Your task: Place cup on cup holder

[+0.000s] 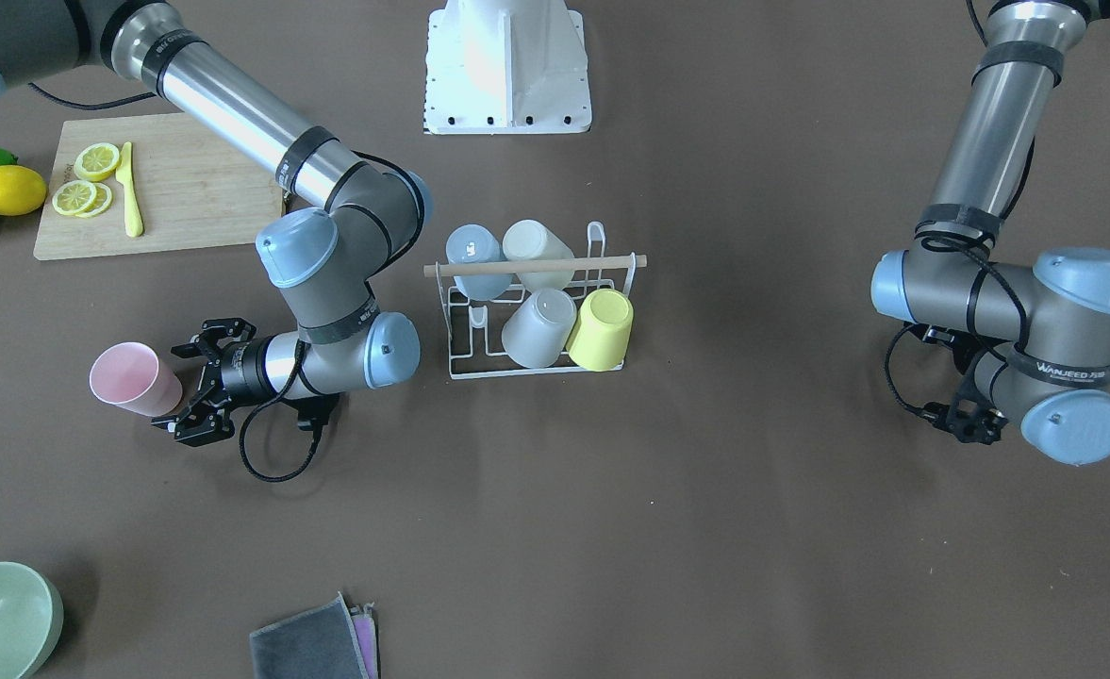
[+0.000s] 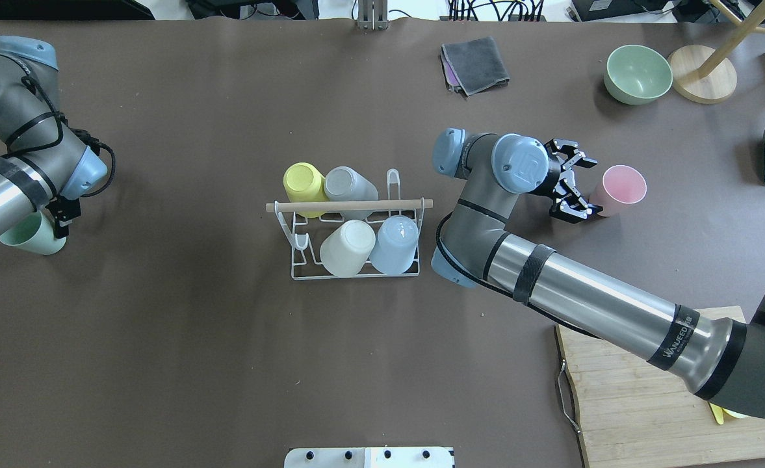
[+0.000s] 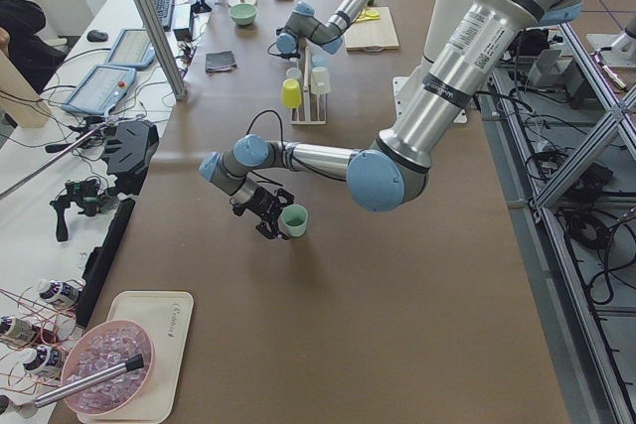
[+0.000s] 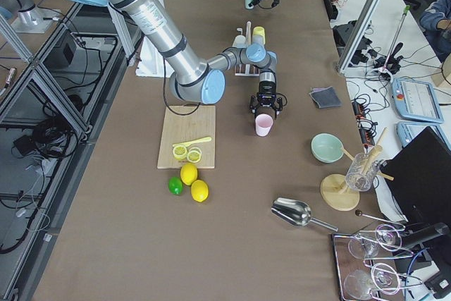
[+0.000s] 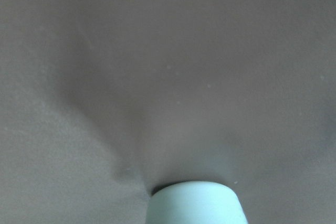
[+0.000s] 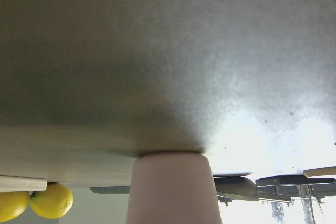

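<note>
Trouble is most likely at the grasp itself. Taking 12 o'clock as straight away from the robot in the overhead view, the pink cup (image 2: 618,190) stands upright on the table (image 2: 226,364), well off at 3 o'clock from the cup holder (image 2: 350,206). The right gripper (image 2: 589,187) lies level beside it with its jaws spread, the tips flanking only the cup's near wall at 9 o'clock and nothing clamped yet. Closing from so shallow a reach could pinch the tapered wall, so that the light cup squirts out toward 3 o'clock or tips over. The holder carries a yellow cup (image 2: 304,185), a grey cup (image 2: 350,185), a cream cup (image 2: 346,247) and a blue cup (image 2: 396,244), all upended. That leaves one free prong (image 2: 299,242) near its 7 o'clock corner and seemingly another toward 1 o'clock, and a badly aimed drop could jar the neighbours or shove the light rack. The right arm's wrist (image 2: 448,268) sits just beside the holder's 3 o'clock end, so a careless swing might knock it. Out at 9 o'clock the left gripper (image 3: 273,217) is at a green cup (image 3: 294,219); it is open and not gripping, and both arms reaching the holder together could collide.
</note>
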Robot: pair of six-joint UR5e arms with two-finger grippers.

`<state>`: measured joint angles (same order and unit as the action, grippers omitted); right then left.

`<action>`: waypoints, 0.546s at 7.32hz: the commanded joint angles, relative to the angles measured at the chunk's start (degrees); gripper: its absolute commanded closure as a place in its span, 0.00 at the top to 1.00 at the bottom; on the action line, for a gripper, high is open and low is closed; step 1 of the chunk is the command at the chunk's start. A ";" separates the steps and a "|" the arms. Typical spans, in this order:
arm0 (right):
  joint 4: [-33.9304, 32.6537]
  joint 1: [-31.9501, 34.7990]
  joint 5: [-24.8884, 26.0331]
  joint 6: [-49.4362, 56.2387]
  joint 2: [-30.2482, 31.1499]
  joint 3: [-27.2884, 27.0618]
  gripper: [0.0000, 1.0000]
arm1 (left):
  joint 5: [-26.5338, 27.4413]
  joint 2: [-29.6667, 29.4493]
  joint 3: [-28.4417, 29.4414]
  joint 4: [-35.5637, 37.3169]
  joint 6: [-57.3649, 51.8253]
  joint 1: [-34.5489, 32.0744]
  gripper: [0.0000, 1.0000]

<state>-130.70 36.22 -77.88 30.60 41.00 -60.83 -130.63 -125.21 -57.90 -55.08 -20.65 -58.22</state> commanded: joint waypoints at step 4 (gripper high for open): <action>0.01 0.60 -0.08 0.16 1.98 -1.74 1.00 | 4.33 -2.94 3.05 0.59 -2.88 3.55 0.97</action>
<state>-130.69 36.80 -77.95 30.84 42.32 -61.91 -126.67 -127.99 -55.30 -54.92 -21.76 -55.21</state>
